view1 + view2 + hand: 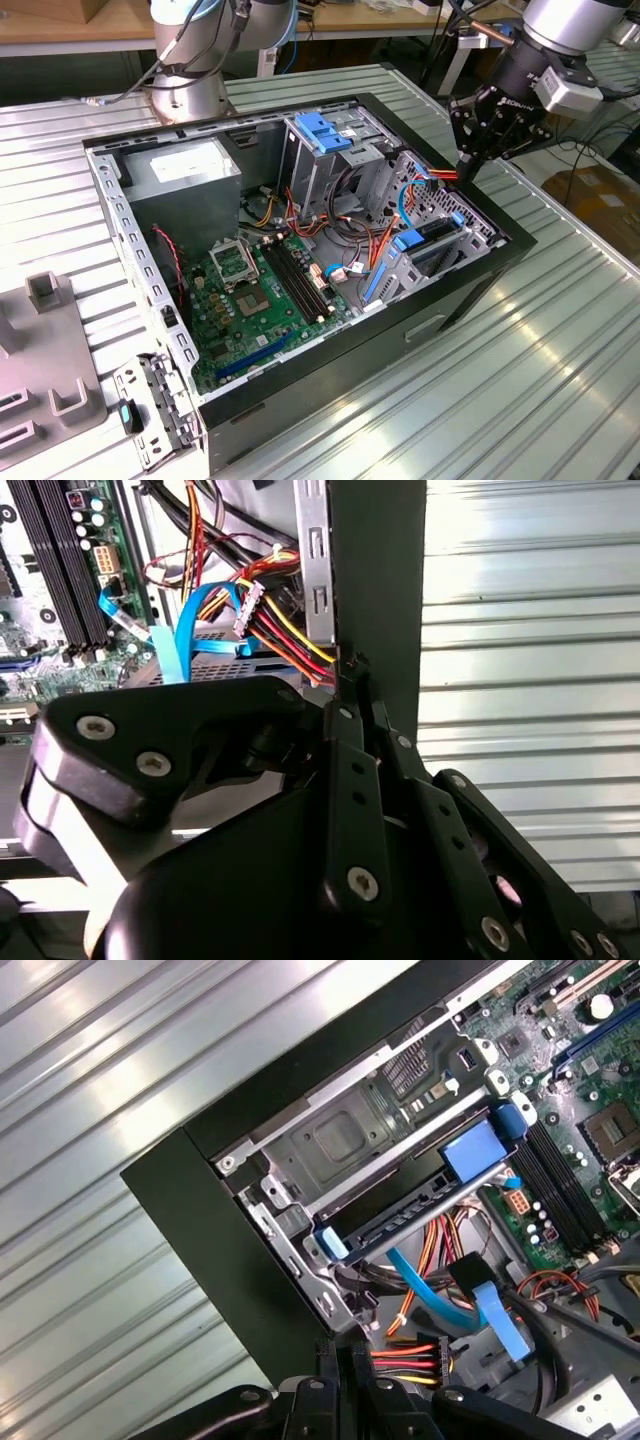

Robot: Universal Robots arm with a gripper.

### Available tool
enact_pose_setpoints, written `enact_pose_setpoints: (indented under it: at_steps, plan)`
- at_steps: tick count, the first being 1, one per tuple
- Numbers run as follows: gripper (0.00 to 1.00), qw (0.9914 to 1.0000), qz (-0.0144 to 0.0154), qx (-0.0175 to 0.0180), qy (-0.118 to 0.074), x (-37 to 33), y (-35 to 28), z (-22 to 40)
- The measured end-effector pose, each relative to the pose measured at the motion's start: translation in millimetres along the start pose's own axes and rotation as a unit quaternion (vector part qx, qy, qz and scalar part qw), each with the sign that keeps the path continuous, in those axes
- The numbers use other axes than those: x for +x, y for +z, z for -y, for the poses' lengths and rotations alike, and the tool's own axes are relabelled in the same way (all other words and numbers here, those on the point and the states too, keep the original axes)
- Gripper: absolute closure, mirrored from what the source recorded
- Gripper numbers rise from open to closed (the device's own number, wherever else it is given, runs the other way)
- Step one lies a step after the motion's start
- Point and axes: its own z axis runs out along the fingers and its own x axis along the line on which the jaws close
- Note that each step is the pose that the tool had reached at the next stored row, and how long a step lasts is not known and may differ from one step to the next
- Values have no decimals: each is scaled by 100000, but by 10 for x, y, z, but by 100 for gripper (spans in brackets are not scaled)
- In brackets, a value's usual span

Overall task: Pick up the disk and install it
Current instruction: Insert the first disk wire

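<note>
A robot arm's gripper (468,168) hangs at the far edge of an opened computer case (470,300), holding a bundle of red, orange and yellow power wires (405,1352). The disk (440,243) appears to sit already in its bay at the case's front corner, on the exterior view's right — 1 dark slab with blue side rails, lying roughly level in the metal frame. In the first wrist view it reads as a dark bar with blue tabs at both ends (420,1210), slotted under a grey metal bracket (340,1145). By that look, the pick-up is done and the install is at or near its end; whether the drive is fully latched or cabled cannot be told. The claw's 2 fingers appear drawn together — pinching the bundle of power wires between them.
</note>
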Motion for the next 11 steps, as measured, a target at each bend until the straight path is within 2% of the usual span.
enact_pose_setpoints:
  at_steps: [3,6,9,11]
  plan:
    - [84,100000,-99,64,35,-35,1,-43]
    - [84,99983,-178,81,1809,-35,4,-43]
    - [84,99881,-282,117,4872,-36,10,-43]
    - [84,99761,-361,132,6904,-35,16,-43]
